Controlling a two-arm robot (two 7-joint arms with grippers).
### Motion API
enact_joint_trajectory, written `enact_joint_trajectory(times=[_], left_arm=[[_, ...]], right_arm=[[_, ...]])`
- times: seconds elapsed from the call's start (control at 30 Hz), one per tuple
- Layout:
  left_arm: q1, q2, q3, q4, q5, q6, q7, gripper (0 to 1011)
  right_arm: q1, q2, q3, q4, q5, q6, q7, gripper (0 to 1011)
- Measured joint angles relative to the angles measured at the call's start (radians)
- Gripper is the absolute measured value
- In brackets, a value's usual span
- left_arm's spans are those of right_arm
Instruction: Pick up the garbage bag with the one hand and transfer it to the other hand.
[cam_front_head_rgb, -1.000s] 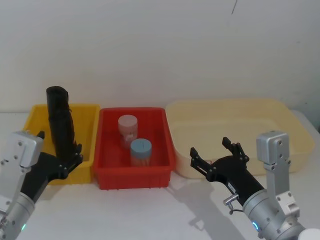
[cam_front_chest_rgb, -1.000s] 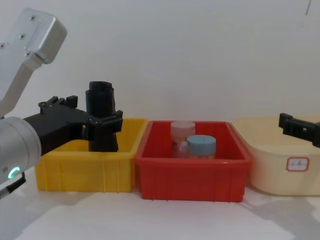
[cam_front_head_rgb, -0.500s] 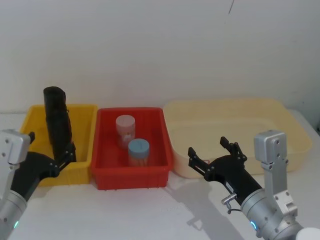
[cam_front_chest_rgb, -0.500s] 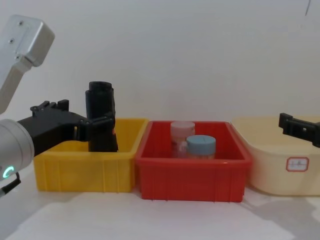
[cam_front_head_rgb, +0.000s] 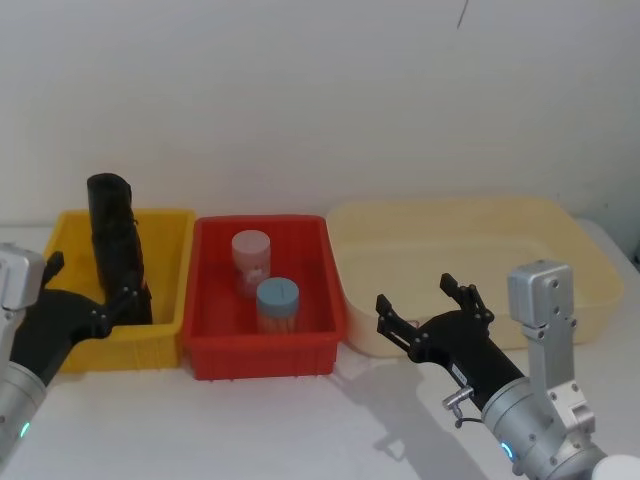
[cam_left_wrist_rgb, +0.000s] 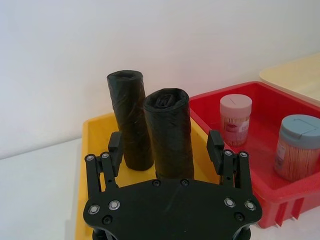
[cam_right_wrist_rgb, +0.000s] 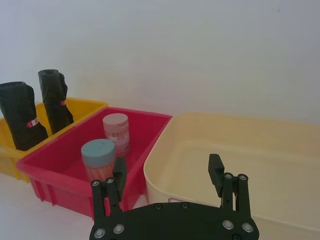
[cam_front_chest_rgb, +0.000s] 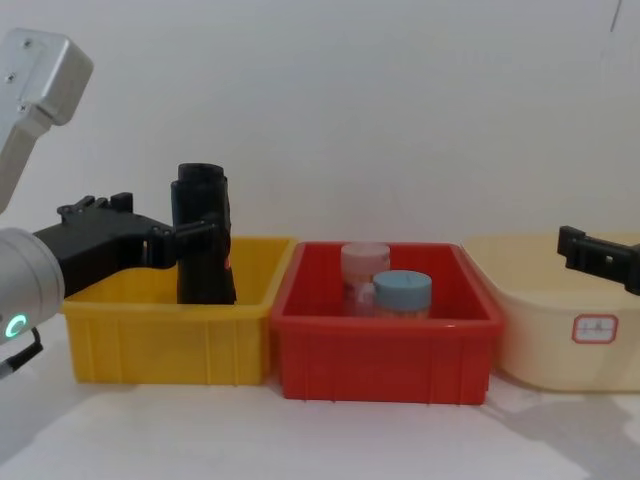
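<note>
Garbage bag (cam_left_wrist_rgb: 167, 132): one thick black roll, upright in yellow bin (cam_front_chest_rgb: 170, 350), far left, beside one thinner roll (cam_left_wrist_rgb: 130, 120). Left gripper (cam_left_wrist_rgb: 165, 139): spread wide, fingers (cam_left_wrist_rgb: 215, 145) flanking the bag, clear of it. Right gripper (cam_front_head_rgb: 417, 295): spread wide, empty, near cream tub (cam_front_head_rgb: 560, 250). Red bin (cam_front_chest_rgb: 385, 355), centre, two items: pink-lidded jar (cam_front_head_rgb: 252, 258), blue-lidded jar (cam_front_head_rgb: 279, 303).

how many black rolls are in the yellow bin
2. The thicker roll stands upright in the yellow bin, on the robot's side; the thinner roll stands just beyond it, nearer the wall.
</note>
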Motion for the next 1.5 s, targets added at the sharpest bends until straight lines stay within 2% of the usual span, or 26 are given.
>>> enact_joint_trajectory(times=[0.43, 0.9, 1.2, 1.23, 1.33, 1.37, 1.5], left_arm=[[-0.057, -0.027, -0.004, 0.083, -0.023, -0.02, -0.063, 1001], [-0.121, -0.076, -0.009, 0.202, -0.066, -0.052, -0.14, 981], [-0.156, -0.113, -0.02, 0.28, -0.094, -0.082, -0.18, 776], [-0.159, -0.116, -0.021, 0.286, -0.095, -0.084, -0.183, 719], [-0.163, -0.121, -0.023, 0.296, -0.1, -0.09, -0.19, 661], [-0.166, -0.125, -0.025, 0.303, -0.102, -0.094, -0.194, 601], [-0.173, -0.135, -0.03, 0.32, -0.108, -0.104, -0.205, 497]], right_arm=[[0.0, 0.0, 0.0, 0.0, 0.0, 0.0, 0.0, 1000], [0.0, 0.0, 0.0, 0.0, 0.0, 0.0, 0.0, 1000], [0.0, 0.0, 0.0, 0.0, 0.0, 0.0, 0.0, 1000], [0.0, 0.0, 0.0, 0.0, 0.0, 0.0, 0.0, 1000], [0.0, 0.0, 0.0, 0.0, 0.0, 0.0, 0.0, 1000], [0.0, 0.0, 0.0, 0.0, 0.0, 0.0, 0.0, 1000], [0.0, 0.0, 0.0, 0.0, 0.0, 0.0, 0.0, 1000]])
